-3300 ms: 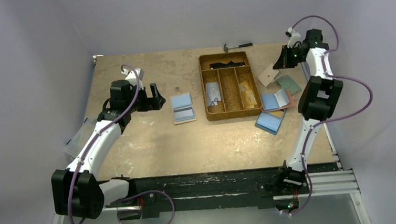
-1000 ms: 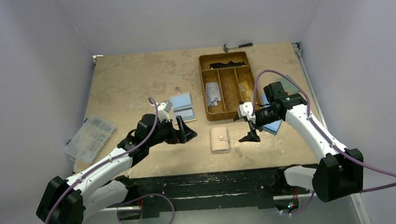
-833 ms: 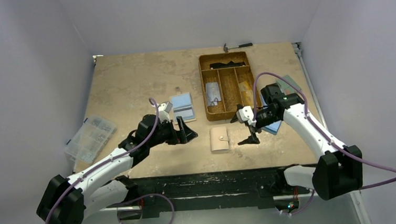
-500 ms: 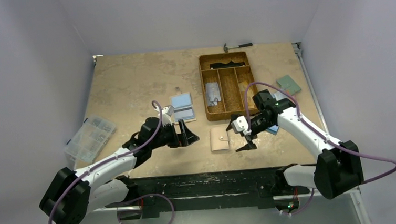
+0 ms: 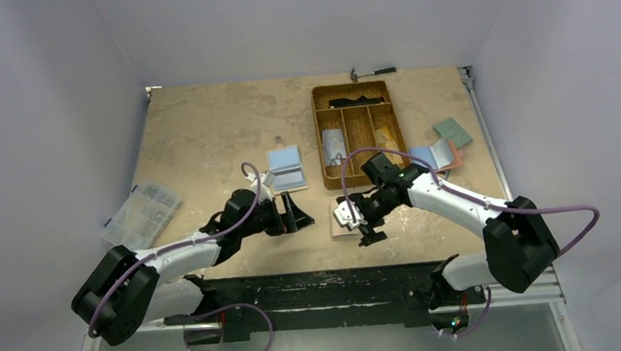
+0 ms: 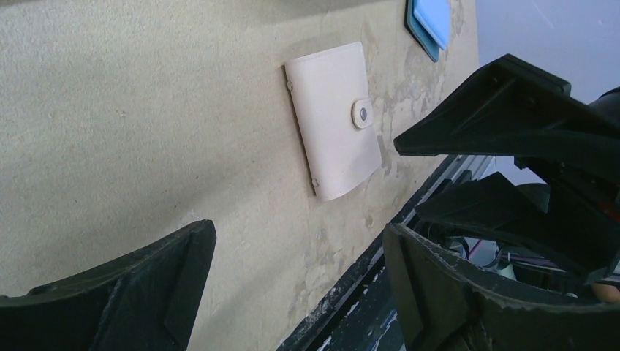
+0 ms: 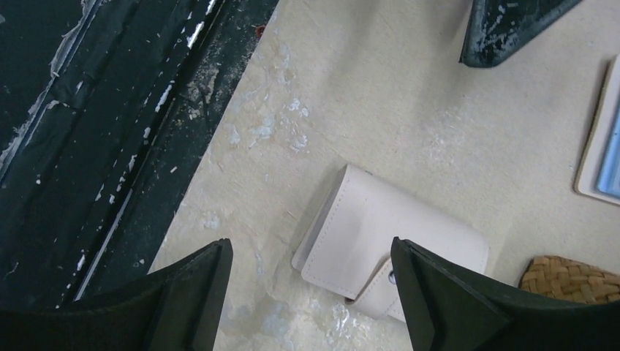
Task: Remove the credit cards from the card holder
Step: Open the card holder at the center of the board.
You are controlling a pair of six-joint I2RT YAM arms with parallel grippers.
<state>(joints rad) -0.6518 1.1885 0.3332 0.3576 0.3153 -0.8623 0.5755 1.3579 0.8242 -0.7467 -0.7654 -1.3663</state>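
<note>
Right gripper [image 7: 314,311]: the jaws are held wide apart and nothing is clamped. It is poised over the card holder, which is seen between the two fingers [image 7: 186,303] in the right wrist view.
Left gripper [image 6: 292,292]: the jaws are likewise spread wide and nothing is gripped. It is held low over the table, just left of the card holder, with its open end turned toward it.
Card holder [image 6: 334,131]: it is laid flat on the table [image 5: 205,133] near the front edge, between the two grippers. It is folded shut (pale tan, stitched along the edges) and its tab is fastened by a round snap [image 6: 361,113]. From above it is largely covered by the right gripper, so whether the fingers touch it cannot be told.
Front rail [image 7: 73,110]: a black, scuffed strip is seen along the table edge, close to the card holder.
Woven tray [image 5: 319,142]: brown and divided into compartments, it is set just beyond the card holder.
Blue-faced piece [image 5: 287,169]: a tan-edged flat item with a light blue face is laid left of the tray, beyond the left gripper.
Green piece [image 5: 453,132]: it is placed right of the tray, near the table's right edge.
Organiser box [image 5: 141,214]: clear plastic, it is set at the left edge, well apart from both grippers.
Hammer [image 5: 372,72]: it is laid at the far edge, behind the tray.
</note>
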